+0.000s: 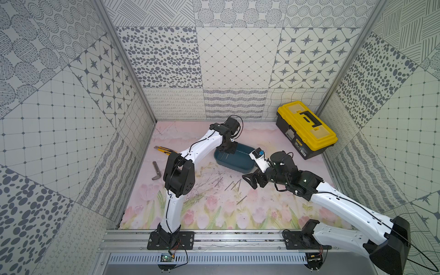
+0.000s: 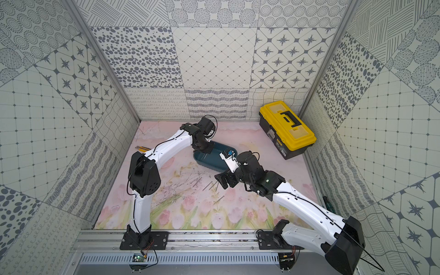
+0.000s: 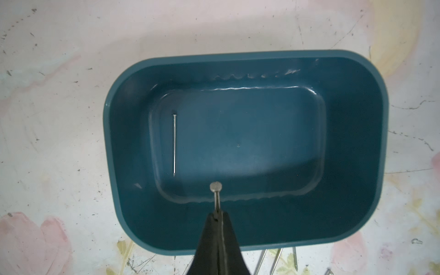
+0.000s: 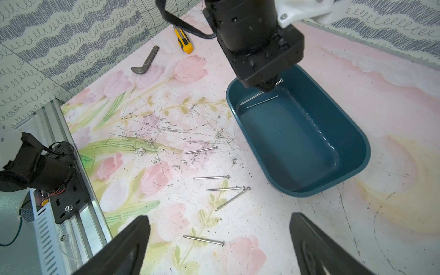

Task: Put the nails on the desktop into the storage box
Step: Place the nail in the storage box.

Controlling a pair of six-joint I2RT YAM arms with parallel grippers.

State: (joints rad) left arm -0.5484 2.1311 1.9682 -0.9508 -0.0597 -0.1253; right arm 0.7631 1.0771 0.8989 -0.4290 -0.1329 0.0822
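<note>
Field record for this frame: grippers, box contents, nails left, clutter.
left gripper: shut on held nail, over box
right gripper: open, empty, over desktop by loose nails
box contents: one lying nail
loose nails: five on desktop
clutter: knife, bent bar, toolbox

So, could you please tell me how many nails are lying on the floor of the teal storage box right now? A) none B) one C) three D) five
B: the left wrist view shows a single nail lying flat on the floor of the storage box, while the left gripper is shut on a second nail held over the box, not lying in it.
</note>
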